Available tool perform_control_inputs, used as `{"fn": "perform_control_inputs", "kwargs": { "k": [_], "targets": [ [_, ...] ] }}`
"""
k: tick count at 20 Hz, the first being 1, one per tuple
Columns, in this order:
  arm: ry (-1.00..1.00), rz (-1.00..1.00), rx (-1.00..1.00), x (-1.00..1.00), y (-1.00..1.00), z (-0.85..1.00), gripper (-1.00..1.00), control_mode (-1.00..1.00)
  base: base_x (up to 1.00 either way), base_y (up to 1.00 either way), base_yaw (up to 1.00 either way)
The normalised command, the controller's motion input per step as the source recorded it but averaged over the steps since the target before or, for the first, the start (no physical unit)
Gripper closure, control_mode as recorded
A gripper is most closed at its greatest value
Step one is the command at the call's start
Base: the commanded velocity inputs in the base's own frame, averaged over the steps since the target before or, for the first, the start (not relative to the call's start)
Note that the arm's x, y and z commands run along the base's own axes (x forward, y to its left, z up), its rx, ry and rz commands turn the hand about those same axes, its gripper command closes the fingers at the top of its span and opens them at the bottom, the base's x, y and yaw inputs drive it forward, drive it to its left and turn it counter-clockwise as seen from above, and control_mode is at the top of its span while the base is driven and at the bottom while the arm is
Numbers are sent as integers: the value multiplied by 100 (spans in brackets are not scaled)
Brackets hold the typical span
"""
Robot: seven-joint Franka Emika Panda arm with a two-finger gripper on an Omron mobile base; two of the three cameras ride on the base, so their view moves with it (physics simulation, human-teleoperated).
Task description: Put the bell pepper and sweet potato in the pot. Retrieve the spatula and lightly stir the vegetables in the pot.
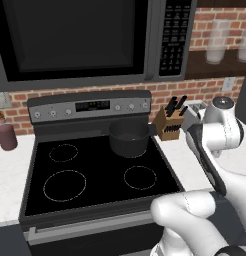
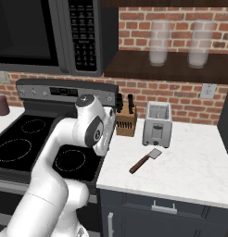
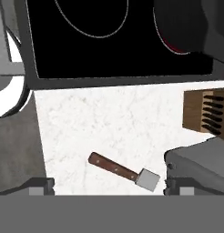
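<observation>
- Left base view: pot (image 1: 129, 138) on back right burner of stove (image 1: 95, 175), contents hard to make out; knife block (image 1: 167, 126) just left of arm.
- Right base view: spatula (image 2: 145, 160) flat on white surface (image 2: 190, 162), just before toaster (image 2: 157, 123).
- Hand view: spatula (image 3: 124, 171) below, toaster (image 3: 200, 161) cut off; hand (image 3: 109, 191) open, empty.
</observation>
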Motion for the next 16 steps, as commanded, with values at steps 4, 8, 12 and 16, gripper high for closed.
{"fn": "perform_control_inputs", "kwargs": {
  "k": [4, 8, 12, 16],
  "targets": [
    [2, 77, -26, -13, -34, -21, -100, -100, 0, 0, 0],
    [-1, 69, -34, 0, -18, -3, -100, -100, 0, 0, 0],
    [-5, 55, -42, 0, -1, -2, -100, -100, 0, 0, 0],
    [-2, 37, -48, 0, 0, -10, -100, -100, 0, 0, 0]
  ]
}}
